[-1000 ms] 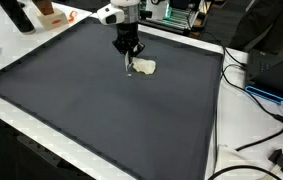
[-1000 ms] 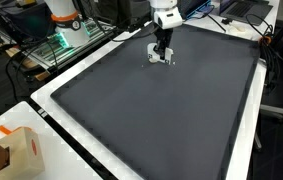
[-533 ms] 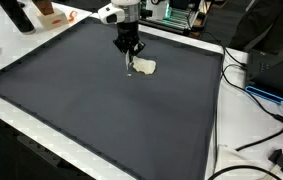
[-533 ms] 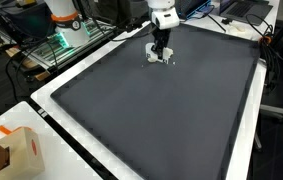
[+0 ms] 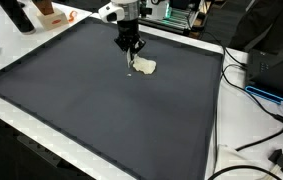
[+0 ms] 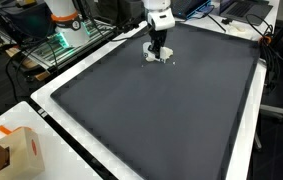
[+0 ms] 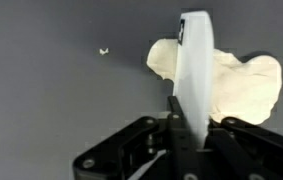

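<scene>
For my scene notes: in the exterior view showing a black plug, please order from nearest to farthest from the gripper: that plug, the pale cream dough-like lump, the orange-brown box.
1. Pale cream dough-like lump, right beside the gripper and its white flat tool.
2. Orange-brown box, top left.
3. Black plug, bottom right.

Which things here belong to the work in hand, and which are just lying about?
In use:
- hand, shut on the white flat tool
- pale dough lump by the tool's tip
- dark mat

Lying about:
- small crumb
- cardboard box
- black plug
</scene>
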Robot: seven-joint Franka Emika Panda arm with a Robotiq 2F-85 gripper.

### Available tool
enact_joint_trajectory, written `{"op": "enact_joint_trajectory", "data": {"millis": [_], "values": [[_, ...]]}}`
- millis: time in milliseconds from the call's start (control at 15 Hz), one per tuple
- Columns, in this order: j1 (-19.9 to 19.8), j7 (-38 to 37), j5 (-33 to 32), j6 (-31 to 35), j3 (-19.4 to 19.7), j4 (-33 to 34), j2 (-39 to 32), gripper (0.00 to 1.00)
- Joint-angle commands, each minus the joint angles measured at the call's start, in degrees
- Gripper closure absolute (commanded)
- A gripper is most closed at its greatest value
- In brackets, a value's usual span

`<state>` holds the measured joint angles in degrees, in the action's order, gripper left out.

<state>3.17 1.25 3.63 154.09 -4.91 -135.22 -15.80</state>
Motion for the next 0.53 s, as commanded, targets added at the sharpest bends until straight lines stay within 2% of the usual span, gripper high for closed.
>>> {"op": "enact_joint_trajectory", "data": {"millis": [0,467], "values": [[-1.07,2.22,2.54,0.15,-1.21,-4.61,-0.48,0.99],[-0.94,1.79,3.2,-0.99,-1.11,-6.7,0.78,0.99]]}}
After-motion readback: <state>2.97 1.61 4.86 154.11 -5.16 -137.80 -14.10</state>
